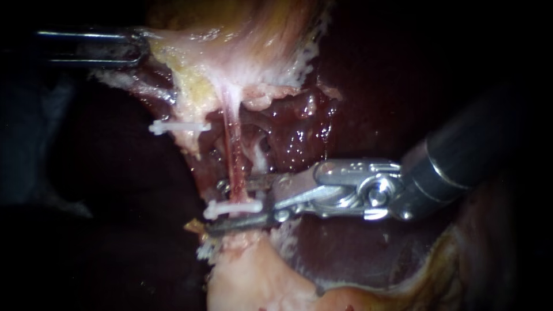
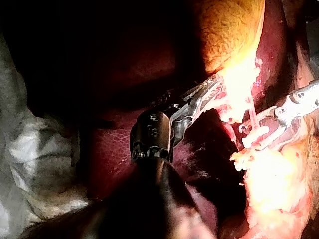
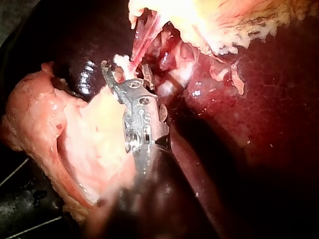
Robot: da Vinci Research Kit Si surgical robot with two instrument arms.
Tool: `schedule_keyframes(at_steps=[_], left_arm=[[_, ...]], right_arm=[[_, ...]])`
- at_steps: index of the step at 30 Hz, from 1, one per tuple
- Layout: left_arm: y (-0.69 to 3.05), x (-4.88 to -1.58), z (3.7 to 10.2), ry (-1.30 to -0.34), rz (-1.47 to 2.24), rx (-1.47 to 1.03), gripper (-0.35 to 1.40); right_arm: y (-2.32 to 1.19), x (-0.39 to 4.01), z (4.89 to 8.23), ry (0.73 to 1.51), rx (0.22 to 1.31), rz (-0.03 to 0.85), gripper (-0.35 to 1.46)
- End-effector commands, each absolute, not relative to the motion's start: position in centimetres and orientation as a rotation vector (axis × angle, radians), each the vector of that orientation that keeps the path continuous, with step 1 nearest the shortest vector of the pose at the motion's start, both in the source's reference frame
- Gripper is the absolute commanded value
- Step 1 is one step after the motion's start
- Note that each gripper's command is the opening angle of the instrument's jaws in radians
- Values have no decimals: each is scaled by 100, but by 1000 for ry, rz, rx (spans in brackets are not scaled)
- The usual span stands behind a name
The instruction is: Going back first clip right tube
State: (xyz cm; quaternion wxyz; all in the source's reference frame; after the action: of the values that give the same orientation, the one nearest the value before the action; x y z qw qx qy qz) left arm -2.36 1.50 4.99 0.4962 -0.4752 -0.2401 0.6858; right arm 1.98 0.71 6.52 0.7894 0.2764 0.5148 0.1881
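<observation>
Right instrument [image 1: 219,205] at the clipped tube [image 1: 230,155].
Jaws parted astride upright tube, clip [image 1: 233,208] between; exit path rightward; left instrument [image 1: 137,48] clamping pale tissue [image 1: 173,49].

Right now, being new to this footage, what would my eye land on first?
The right instrument, its jaws open around a taut pink tube with a white clip between them, mid-view. A second white clip sits higher, left of the tube; the left instrument grips pale tissue at upper left.
</observation>
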Motion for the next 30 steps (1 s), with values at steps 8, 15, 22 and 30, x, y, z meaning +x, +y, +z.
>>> schedule_keyframes(at_steps=[8,15,22,30], left_arm=[[150,-235,499,-582,1662,-1151,-35],[150,-236,499,-581,1662,-1151,-35],[150,-236,501,-581,1662,-1152,-35],[148,-240,509,-574,1664,-1153,-35]], right_arm=[[74,140,636,1144,477,273,50],[94,82,615,1157,432,215,50],[113,50,599,1156,395,199,50],[115,42,598,1156,387,192,50]])
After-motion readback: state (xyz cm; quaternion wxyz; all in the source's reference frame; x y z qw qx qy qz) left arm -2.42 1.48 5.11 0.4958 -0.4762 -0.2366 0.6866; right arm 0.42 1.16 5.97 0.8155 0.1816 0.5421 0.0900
